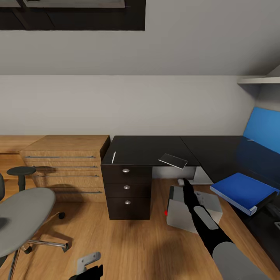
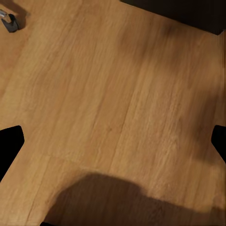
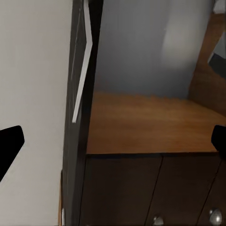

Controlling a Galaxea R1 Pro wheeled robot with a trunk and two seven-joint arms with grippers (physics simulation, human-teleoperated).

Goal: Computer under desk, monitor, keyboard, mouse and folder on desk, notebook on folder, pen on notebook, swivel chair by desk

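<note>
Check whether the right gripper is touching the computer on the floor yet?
Cannot tell. In the head view the right arm crosses in front of the computer, hiding any gap. The right wrist view looks toward the three-drawer unit, with both fingertips wide apart.

The head camera is looking down from above at the black-topped desk; the right wrist camera is facing its dark three-drawer unit closely; the left is facing the wooden plank floor.
</note>
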